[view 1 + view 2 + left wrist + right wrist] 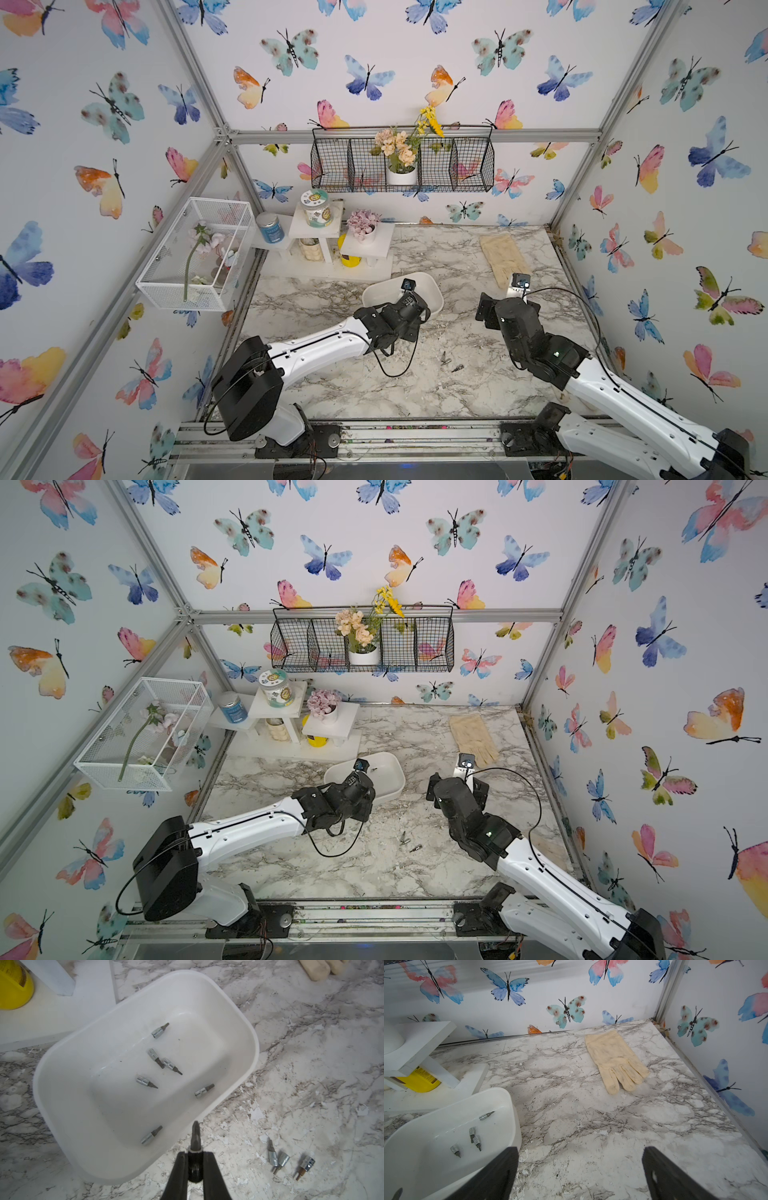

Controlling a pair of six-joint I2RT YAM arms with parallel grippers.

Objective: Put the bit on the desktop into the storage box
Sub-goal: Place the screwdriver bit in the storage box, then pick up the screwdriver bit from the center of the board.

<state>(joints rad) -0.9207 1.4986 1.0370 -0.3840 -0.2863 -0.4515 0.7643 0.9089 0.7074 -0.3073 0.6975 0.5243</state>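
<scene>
Left gripper [195, 1156] is clenched on one bit [195, 1136]. The bit's dark tip points up the frame and sits over the near rim of the storage box [62, 1093], low in the centre of the left wrist view. Right gripper [579, 1153] is spread wide with nothing between its fingers, above bare marble.

One desktop [311, 1064] carries everything. The one storage box lies at an angle across the middle of the left wrist view. In it, six bits [145, 1082] lie loose on the floor, two of them touching near the centre. One cream glove [614, 1059] lies flat in the upper right of the right wrist view, well apart from the box. Three loose bits [281, 1162] lie on the desktop at the lower right of the left wrist view. Two of them touch and the third is just beside them.
</scene>
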